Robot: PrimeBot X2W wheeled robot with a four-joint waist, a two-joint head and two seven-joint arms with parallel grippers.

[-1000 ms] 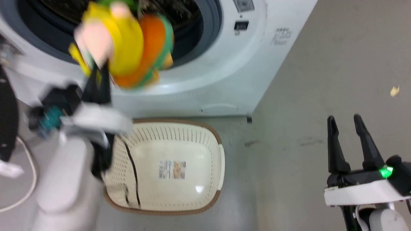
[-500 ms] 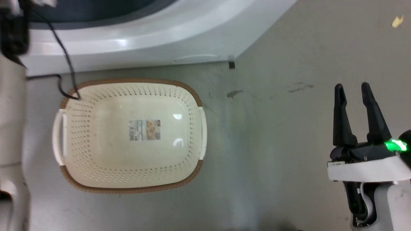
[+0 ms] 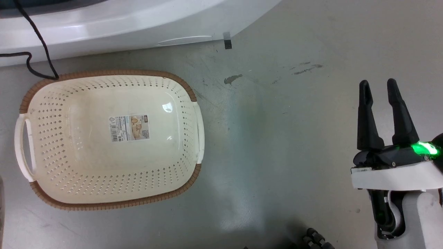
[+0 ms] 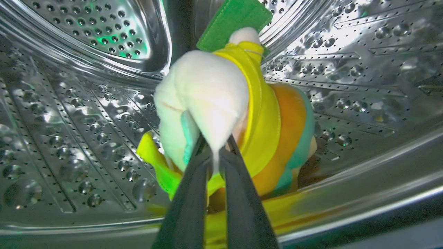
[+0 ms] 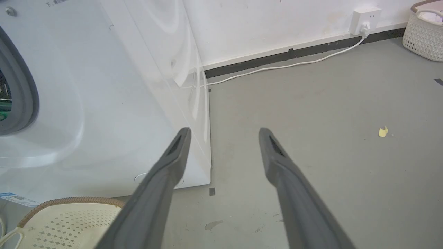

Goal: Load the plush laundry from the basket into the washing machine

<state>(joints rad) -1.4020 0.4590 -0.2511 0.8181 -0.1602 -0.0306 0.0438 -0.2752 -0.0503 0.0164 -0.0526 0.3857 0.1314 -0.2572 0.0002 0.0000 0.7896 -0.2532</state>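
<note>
Progress: my left gripper [image 4: 215,147] clamps the soft pink-headed, yellow-and-orange plush doll [image 4: 221,100], at the door a second ago, now inside the washer's shiny perforated steel drum [image 4: 86,103]; release comes next, I judge. My right gripper [image 3: 377,83] idles, fingers apart; the cream perforated plastic basket [image 3: 107,204] lies empty.

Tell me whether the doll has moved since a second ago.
Yes. The doll went from outside the washer into its steel drum; left claw shut on it.
</note>
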